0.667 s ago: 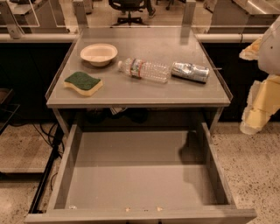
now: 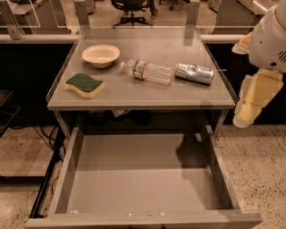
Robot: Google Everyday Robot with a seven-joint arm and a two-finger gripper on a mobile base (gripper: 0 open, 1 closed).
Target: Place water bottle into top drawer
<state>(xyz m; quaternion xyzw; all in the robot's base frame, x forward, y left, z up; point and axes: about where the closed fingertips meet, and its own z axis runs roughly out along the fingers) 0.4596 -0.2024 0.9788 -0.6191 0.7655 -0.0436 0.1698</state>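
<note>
The top drawer stands pulled fully out at the near edge of the view. It is a wide, shallow grey tray with a bare flat floor and low side walls. A dark shadow lies on its floor toward 2 o'clock, and a few small pale specks sit along the inside of the front wall. To either side is speckled terrazzo floor, and dark cables run down at the drawer's 9 o'clock.

Above the drawer is the grey table, whose top has raised lips along its left and right sides. Taking the tabletop as a clock face, a green-topped yellow sponge lies at about 8 o'clock, near the front left. The water bottle lies on its side at the centre, its white cap pointing toward 9 o'clock and its label band near the cap end. Just beside its base, at 3 o'clock, a crushed silver can also lies on its side. A shallow cream bowl sits upright at 10 o'clock, near the bottle's cap.

The gripper hangs off the table's right edge at 3 o'clock, well apart from the bottle and holding nothing. It is spread fully open. The white arm rises above it.

Behind the table, at 12 o'clock, runs a clear panel with a pale rail. Farther back stands the base of a black office chair.
</note>
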